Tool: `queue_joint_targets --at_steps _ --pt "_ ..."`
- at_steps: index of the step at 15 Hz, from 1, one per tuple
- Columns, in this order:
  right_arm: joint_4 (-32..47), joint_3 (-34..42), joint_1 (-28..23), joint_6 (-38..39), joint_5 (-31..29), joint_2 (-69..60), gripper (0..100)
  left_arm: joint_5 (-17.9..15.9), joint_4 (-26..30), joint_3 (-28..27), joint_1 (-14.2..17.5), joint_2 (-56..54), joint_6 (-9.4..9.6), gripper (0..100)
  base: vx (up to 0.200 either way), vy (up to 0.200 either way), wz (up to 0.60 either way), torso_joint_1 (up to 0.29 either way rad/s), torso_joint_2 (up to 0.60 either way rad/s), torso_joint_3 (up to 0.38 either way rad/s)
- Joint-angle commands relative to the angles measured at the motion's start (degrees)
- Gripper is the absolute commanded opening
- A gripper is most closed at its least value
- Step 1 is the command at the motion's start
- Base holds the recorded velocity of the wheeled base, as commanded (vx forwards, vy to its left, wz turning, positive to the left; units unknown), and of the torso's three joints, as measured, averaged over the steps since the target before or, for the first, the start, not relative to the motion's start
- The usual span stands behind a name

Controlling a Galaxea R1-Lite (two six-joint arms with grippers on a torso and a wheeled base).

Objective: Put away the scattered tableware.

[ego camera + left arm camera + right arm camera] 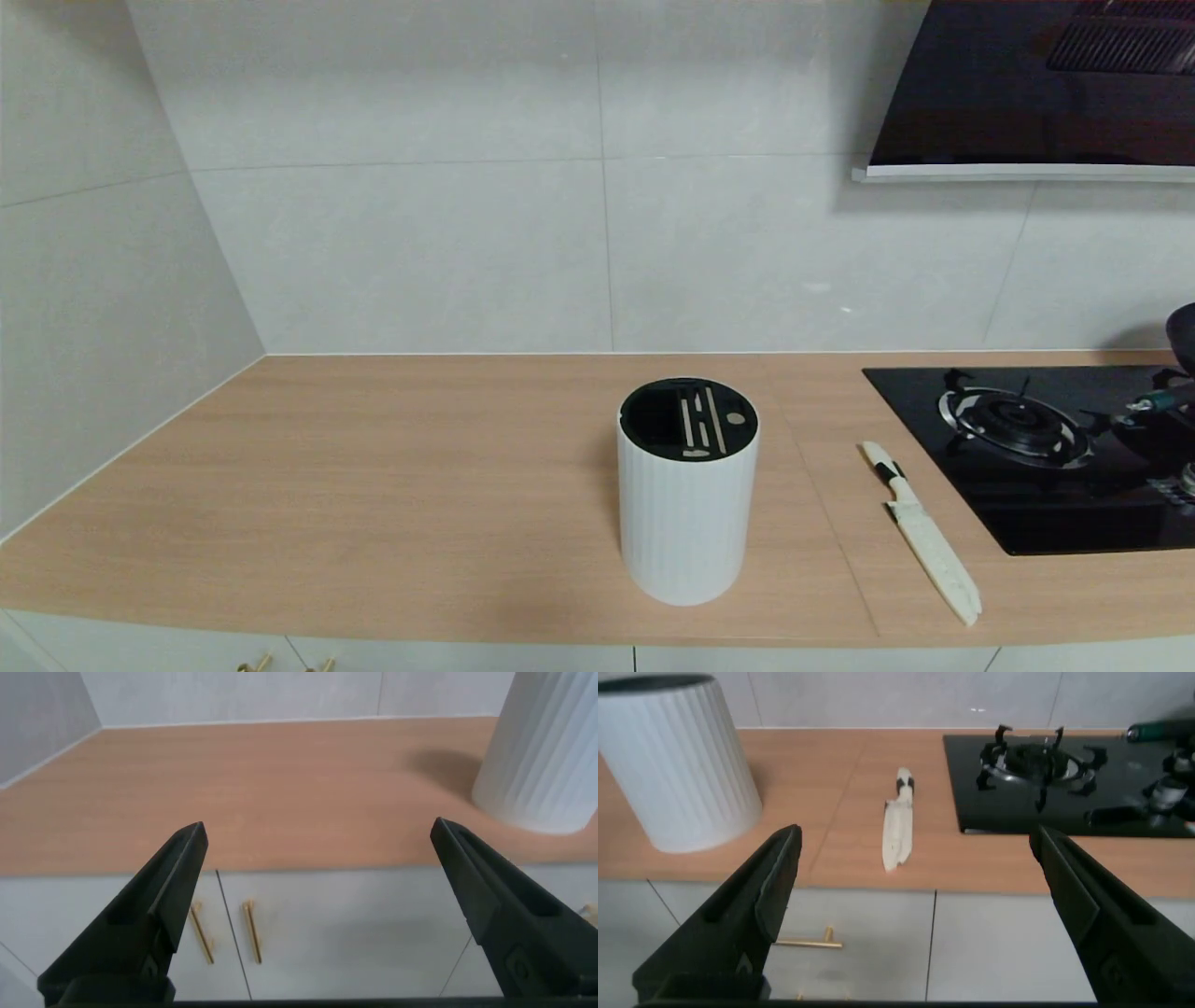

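A white knife (920,530) with a black band on its handle lies flat on the wooden counter (373,485), between the holder and the hob, blade toward the front edge. It also appears as the knife (898,829) in the right wrist view. A white ribbed cylindrical knife holder (687,490) with a black slotted top stands upright mid-counter; the holder (677,761) and holder (547,751) show in both wrist views. My left gripper (318,849) and right gripper (915,859) are open, empty, held in front of the counter edge.
A black gas hob (1036,448) with a burner fills the counter's right end, with a dark pan (1178,336) at its edge. A range hood (1036,93) hangs above. Tiled walls close the back and left. Cabinet doors with gold handles (224,933) sit below the counter.
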Motion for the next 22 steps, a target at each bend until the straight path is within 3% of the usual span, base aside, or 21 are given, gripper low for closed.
queue_joint_targets --at_steps 1,6,15,17,19,22 --pt "0.0 0.0 0.0 -0.04 -0.01 0.07 100 -0.01 -0.01 0.0 -0.02 -0.02 -0.01 100 0.0 0.0 0.0 0.295 -0.62 -0.334" --pt "0.0 0.0 0.0 0.14 -0.01 0.07 100 -0.01 -0.01 0.0 -0.02 -0.02 -0.01 100 0.0 0.0 0.0 0.197 -0.4 -0.206" --pt "-0.18 0.0 0.0 -0.65 -0.1 0.07 100 -0.01 -0.01 0.0 -0.02 -0.02 -0.01 100 0.0 0.0 0.0 0.004 -0.01 -0.004" --pt "-3.34 -5.98 0.09 -0.39 0.43 0.16 100 -0.01 -0.01 0.0 -0.02 -0.02 -0.01 100 0.0 0.0 0.0 0.0 0.0 0.0" --pt "1.05 -13.01 1.41 -0.21 0.96 7.98 100 -0.01 -0.01 0.0 -0.02 -0.02 -0.01 100 0.0 0.0 0.0 0.0 0.0 0.0" --pt "1.67 -18.81 3.69 -0.21 3.33 23.72 100 -0.01 -0.01 0.0 -0.02 -0.02 -0.01 100 0.0 0.0 0.0 0.0 0.0 0.0"
